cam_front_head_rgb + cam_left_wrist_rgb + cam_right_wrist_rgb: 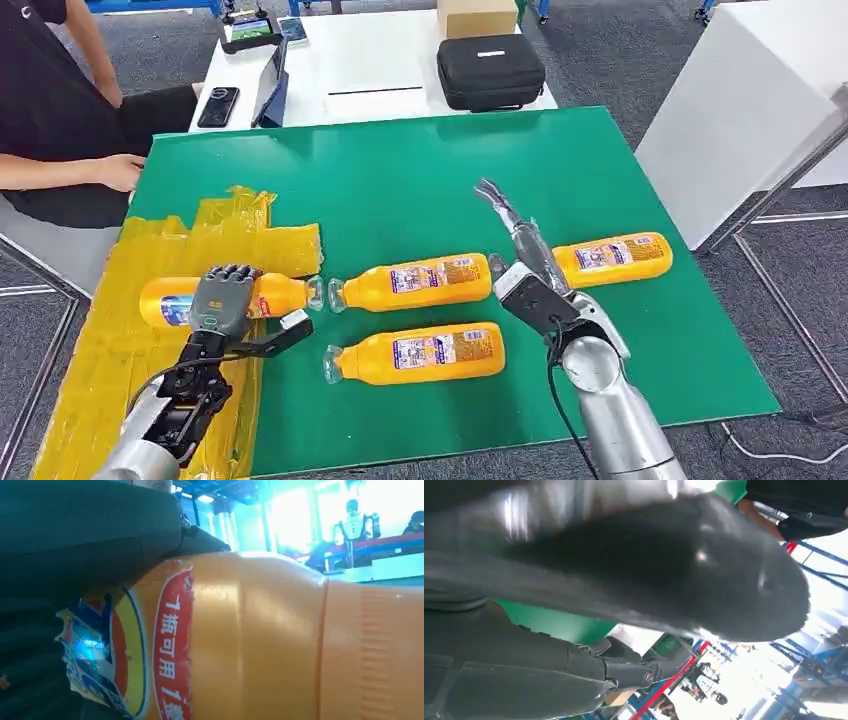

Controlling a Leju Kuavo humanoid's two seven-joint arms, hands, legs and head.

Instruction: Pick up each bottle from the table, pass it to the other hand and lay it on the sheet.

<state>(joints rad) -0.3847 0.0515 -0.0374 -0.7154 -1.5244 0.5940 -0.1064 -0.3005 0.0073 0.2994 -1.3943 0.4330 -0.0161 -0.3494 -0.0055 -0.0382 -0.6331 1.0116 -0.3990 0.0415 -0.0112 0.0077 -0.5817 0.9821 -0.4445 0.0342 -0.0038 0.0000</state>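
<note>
An orange juice bottle lies on its side on the yellow sheet, cap toward the green mat. My left hand grips it from above, fingers draped over its body and thumb reaching along its near side. Close up, the same bottle sits against the dark fingers. Three more bottles lie on the mat: a middle one, a near one and a right one. My right hand hovers between the middle and right bottles, fingers stretched out straight and holding nothing.
A seated person rests a hand at the mat's far left corner. Behind the mat, a white table carries a black case, a phone, a tablet and a cardboard box. A white cabinet stands to the right.
</note>
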